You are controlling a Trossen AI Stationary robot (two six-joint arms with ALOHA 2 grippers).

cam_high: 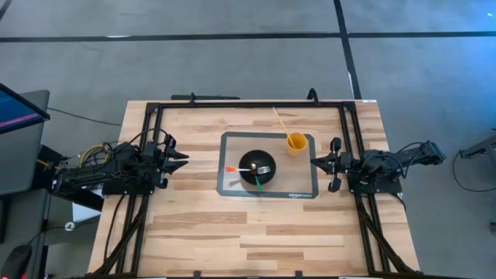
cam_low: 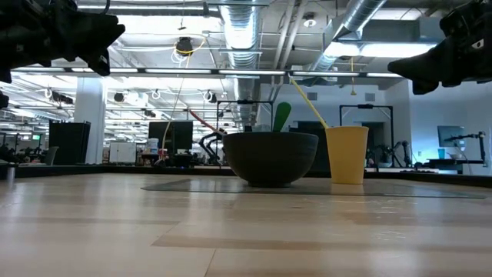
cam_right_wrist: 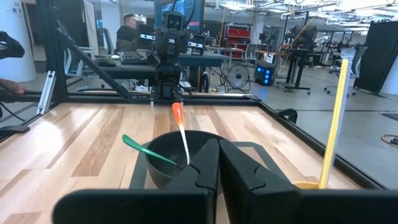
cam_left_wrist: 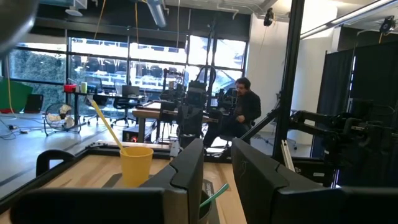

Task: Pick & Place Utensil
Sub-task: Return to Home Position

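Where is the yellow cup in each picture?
High view: the yellow cup sits right of the middle.
Low view: the cup stands right of the middle.
Left wrist view: the cup is lower left.
Right wrist view: only its rim peeks in, lower right.
Landmark: the light yellow straw sticking out of it shows in all four.

A pale wooden table [cam_high: 256, 232] carries a black frame [cam_high: 248, 105] along its back and side edges. Left of the table stands a monitor [cam_high: 19, 128]. Grey floor [cam_high: 232, 35] crossed by dark lines surrounds the table. Beyond the table's right side a person [cam_left_wrist: 245, 109] sits among desks. Beyond its left side is a second person [cam_right_wrist: 127, 34]. Ducts [cam_low: 246, 23] run above the table.
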